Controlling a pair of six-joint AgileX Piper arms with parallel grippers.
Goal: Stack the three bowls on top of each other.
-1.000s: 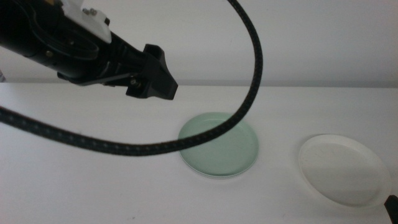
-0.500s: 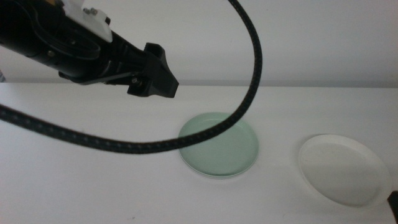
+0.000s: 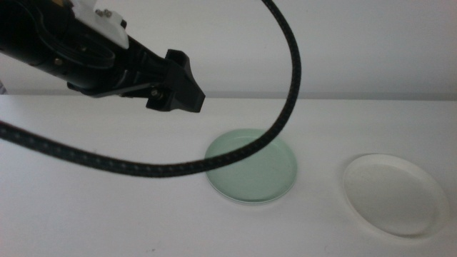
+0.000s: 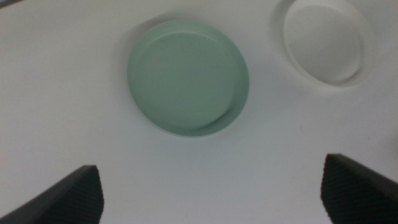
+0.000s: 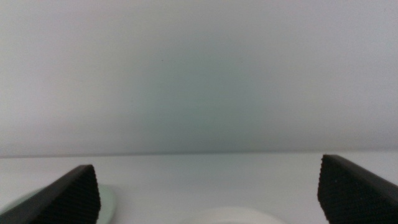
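L end effector [image 3: 187,93] hangs high over the counter [image 3: 107,207], up and to the left of the mint bowl [image 3: 251,165] in the middle view; arm comes in from the left w/ a black braided cable [image 3: 289,93] looping across the front of it. L wrist view: jaws spread wide, nothing betw. them, mint bowl [image 4: 188,78] below and white bowl [image 4: 328,40] off to one side. Mint bowl sits flat approx. mid-counter; white bowl [image 3: 394,194] flat to its right, nearer the camera, the two well apart, not touching. Grey bowl not seen in any view. R end effector [image 5: 208,193]: high above the counter, jaws wide and empty; mint rim [image 5: 106,202] and white rim [image 5: 233,215] just in front.
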